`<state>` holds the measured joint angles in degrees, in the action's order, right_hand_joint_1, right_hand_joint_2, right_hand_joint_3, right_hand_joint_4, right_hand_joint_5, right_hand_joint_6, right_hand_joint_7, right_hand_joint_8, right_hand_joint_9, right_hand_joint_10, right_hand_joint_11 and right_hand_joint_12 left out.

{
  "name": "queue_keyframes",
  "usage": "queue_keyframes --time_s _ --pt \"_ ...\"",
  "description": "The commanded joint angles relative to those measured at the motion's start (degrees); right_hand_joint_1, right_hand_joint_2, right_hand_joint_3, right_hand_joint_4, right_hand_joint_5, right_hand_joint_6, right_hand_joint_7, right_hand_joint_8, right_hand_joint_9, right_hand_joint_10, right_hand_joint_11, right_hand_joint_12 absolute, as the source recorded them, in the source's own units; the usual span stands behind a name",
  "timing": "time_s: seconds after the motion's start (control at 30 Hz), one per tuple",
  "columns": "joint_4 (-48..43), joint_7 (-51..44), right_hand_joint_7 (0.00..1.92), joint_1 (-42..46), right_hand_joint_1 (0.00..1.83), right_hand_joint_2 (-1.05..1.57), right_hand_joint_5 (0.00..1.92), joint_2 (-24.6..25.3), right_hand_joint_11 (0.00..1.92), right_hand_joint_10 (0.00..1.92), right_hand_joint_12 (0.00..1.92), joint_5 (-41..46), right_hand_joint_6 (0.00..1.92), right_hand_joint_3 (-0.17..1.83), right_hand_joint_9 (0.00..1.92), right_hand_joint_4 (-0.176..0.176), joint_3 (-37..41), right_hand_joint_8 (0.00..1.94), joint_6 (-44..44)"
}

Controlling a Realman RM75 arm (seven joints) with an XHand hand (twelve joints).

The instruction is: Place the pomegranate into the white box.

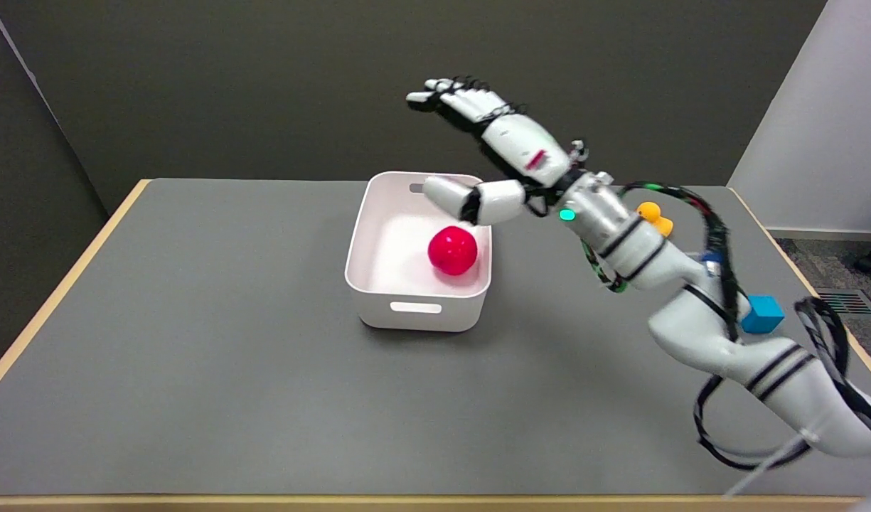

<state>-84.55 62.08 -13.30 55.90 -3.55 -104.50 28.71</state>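
Okay, I've got the pomegranate [452, 250] sitting inside the white box [378, 299], resting on the box floor toward its right wall. My robot hand [503, 153] hangs in the air above the box's far right corner, fingers stretched out and spread, thumb pointing left over the rim, nothing in its grasp. It is clear of the fruit, not touching it or the box as far as I can see.

Looking around on the grey table [193, 355]: a small yellow-orange duck toy [653, 217] sits behind my forearm near the far right side, partly covered by the arm. A blue cube [762, 314] lies further toward me on the right, just beside the arm and its black cabling. Both are well apart from the box. The white box stands near the middle of the table, handle slot facing me.
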Motion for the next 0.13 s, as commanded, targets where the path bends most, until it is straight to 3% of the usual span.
queue_keyframes --time_s 0.03,0.13 --pt "-4.6 -3.0 0.16 22.8 0.17 0.64 0.19 -3.0 0.0 0.45 0.81 32.3 0.38 0.82 0.0 0.076 11.0 0.24 28.5" --pt "-4.1 -3.0 0.18 23.9 0.17 0.65 0.2 -2.8 0.0 0.47 0.83 32.6 0.4 0.83 0.0 0.078 10.9 0.24 28.8"
